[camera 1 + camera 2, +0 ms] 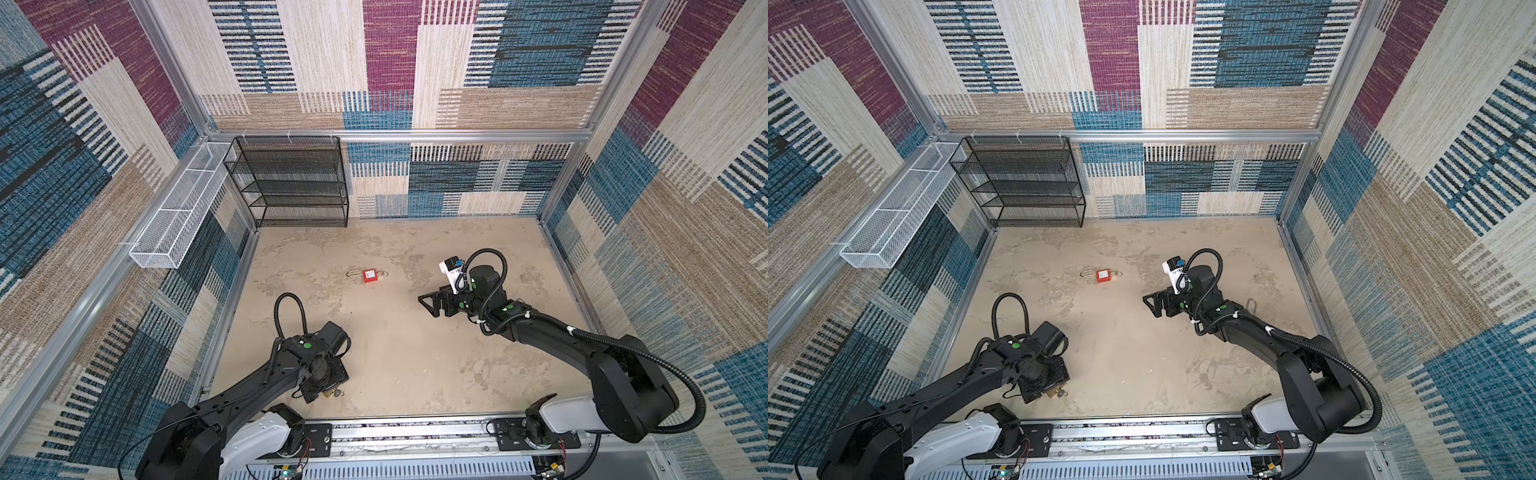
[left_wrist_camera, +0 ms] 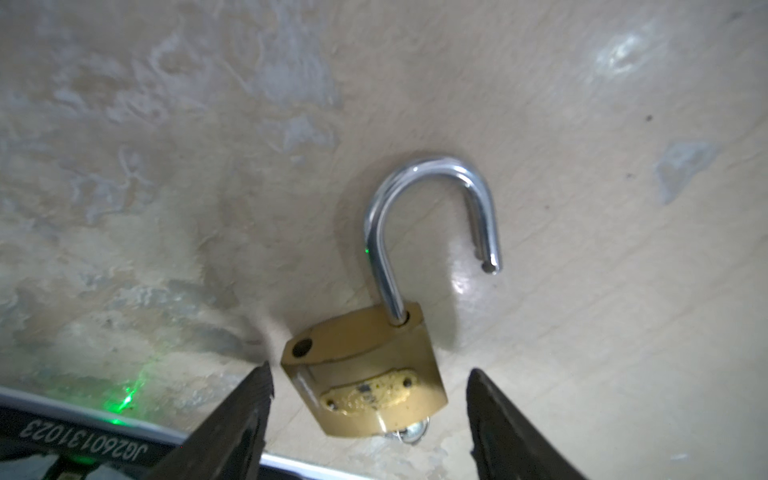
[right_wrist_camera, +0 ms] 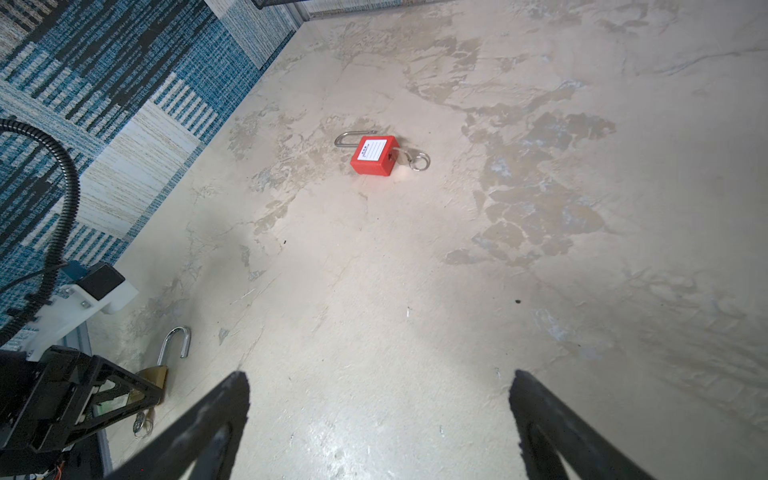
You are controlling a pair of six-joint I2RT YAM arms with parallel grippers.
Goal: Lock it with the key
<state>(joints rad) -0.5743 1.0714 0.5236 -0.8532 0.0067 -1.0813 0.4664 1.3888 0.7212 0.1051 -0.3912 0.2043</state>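
A brass padlock [image 2: 365, 374] lies flat near the table's front left, its steel shackle [image 2: 432, 174] swung open. A key with a small ring [image 2: 409, 432] sticks out of its base. My left gripper [image 2: 370, 370] is open, one finger on each side of the brass body with a small gap on both sides. In both top views the left arm covers most of this padlock [image 1: 330, 392] [image 1: 1054, 393]. A red padlock [image 1: 370, 275] [image 3: 374, 154] with its own key and ring [image 3: 419, 161] lies mid-table. My right gripper [image 3: 379, 374] [image 1: 430, 305] hangs open and empty over bare table.
A black mesh shelf [image 1: 291, 183] stands at the back left and a white mesh basket [image 1: 178, 216] hangs on the left wall. A silver loop [image 1: 1251, 305] lies by the right arm. The metal rail [image 1: 415, 432] runs along the front edge.
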